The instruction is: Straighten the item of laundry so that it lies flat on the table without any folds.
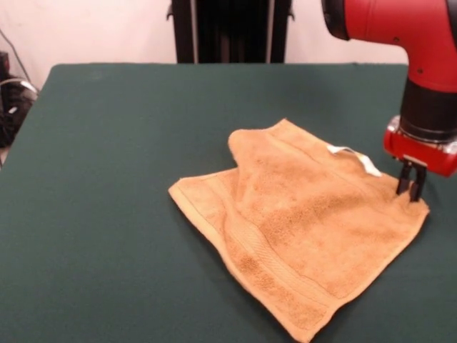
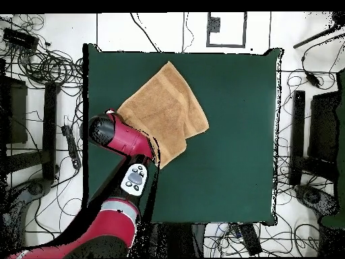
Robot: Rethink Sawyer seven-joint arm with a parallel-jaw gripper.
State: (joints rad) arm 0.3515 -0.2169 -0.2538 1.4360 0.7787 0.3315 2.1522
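Observation:
The golden-orange towel (image 1: 307, 221) lies on the dark green table (image 1: 107, 179), right of centre in the front view. Its far-left corner is folded over on itself, making a rumpled ridge (image 1: 246, 153). The white tag loop (image 1: 353, 157) sits on the far right edge. My gripper (image 1: 411, 189) points straight down at the towel's right corner, with its fingertips close together and pinching the cloth there. In the overhead view the towel (image 2: 162, 101) lies diagonally on the table (image 2: 229, 135), and the red arm (image 2: 124, 138) hides the gripper and that corner.
The robot's black pedestal (image 1: 232, 28) stands behind the table's far edge. Cables and equipment (image 2: 40, 67) lie on the floor around the table. The towel's near corner (image 1: 303, 332) reaches close to the table's front edge.

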